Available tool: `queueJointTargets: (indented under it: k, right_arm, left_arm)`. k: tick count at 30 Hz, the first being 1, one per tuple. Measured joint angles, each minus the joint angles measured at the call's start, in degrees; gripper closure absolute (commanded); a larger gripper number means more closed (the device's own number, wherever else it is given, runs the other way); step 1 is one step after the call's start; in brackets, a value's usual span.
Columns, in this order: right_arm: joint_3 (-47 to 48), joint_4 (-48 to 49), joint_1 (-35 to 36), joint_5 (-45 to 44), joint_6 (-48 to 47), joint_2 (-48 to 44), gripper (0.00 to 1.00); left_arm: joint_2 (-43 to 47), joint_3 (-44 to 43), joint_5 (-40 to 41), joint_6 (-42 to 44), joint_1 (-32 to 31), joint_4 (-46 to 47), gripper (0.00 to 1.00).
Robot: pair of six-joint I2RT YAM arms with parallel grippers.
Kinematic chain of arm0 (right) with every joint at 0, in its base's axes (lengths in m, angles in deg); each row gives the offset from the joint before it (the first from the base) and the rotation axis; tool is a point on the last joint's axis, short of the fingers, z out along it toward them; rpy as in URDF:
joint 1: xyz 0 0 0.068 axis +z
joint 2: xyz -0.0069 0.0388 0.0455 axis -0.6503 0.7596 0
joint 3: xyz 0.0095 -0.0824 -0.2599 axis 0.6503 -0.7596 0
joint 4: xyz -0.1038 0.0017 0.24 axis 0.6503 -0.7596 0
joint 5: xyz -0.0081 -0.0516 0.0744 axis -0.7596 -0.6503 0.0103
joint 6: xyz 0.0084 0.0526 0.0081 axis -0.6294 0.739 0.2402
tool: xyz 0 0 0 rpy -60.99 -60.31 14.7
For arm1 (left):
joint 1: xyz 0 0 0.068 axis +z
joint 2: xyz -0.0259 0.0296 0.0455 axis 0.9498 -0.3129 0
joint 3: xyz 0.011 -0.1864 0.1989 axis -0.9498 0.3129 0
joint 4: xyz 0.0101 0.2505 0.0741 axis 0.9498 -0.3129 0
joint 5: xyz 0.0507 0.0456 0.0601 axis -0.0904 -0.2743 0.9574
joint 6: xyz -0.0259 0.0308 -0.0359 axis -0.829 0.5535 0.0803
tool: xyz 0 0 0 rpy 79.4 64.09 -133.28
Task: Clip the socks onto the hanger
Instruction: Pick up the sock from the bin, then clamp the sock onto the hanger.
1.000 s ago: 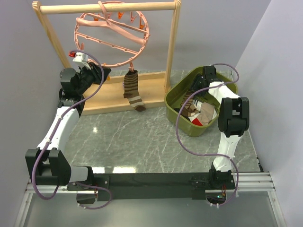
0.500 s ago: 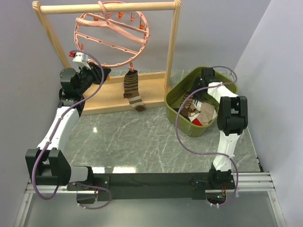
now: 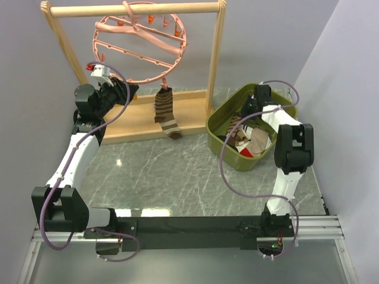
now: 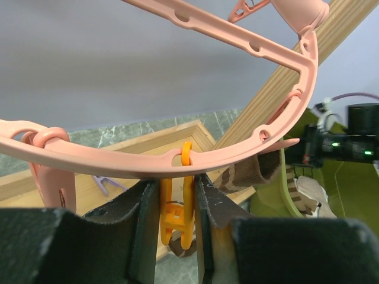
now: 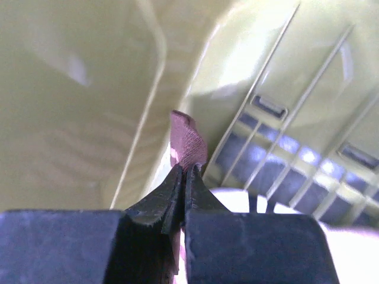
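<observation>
Pinching a fold of reddish-brown knit, my right jaws (image 5: 182, 171) are closed tight on what I take to be an edge of a small brown sock with tan stripes (image 5: 186, 139). The fold stands up just ahead of the tips. From above, the rest of the sock seems to trail away below and to the left of them, its long axis roughly along the olive-green plastic bin (image 3: 214, 131) that holds it. Beneath it in that bin lie white and red cloths (image 3: 256, 147), which I judge should stay behind. My left jaws (image 4: 176, 190) stand narrow around a small orange plastic clip (image 4: 177, 222), one finger pressed against each side, directly under the rim of the salmon-pink round plastic hanger (image 4: 231, 158). That clip is what the coming move turns on. It sits well to the left of my right jaws and higher, across the grey marble desk (image 3: 166, 171), so the right arm must carry the sock over. Between the two arms, a second brown striped sock (image 3: 166, 112) hangs clipped to the ring, under the light wooden rack (image 3: 136, 9).
</observation>
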Motion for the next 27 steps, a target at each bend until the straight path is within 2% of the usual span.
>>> queueJointTargets:
  k: [6,13,22,27]
  right_arm:
    - [-9.9,6.9,0.3,0.7,-4.3,-16.7,1.0]
    - [-9.8,14.1,5.2,1.0,-10.5,-32.8,1.0]
    - [-5.3,16.7,13.9,6.7,-12.3,-36.6,1.0]
    - [-1.9,17.0,21.4,10.8,-10.4,-36.6,1.0]
  left_arm:
    - [0.0,-0.2,0.2,-0.3,0.0,-0.3,0.77]
    - [1.2,-0.2,3.1,-2.9,-0.6,-0.7,0.78]
    - [5.7,0.5,9.0,-7.7,-2.3,-1.2,0.78]
    - [8.2,1.2,11.9,-10.5,-3.7,-0.7,0.78]
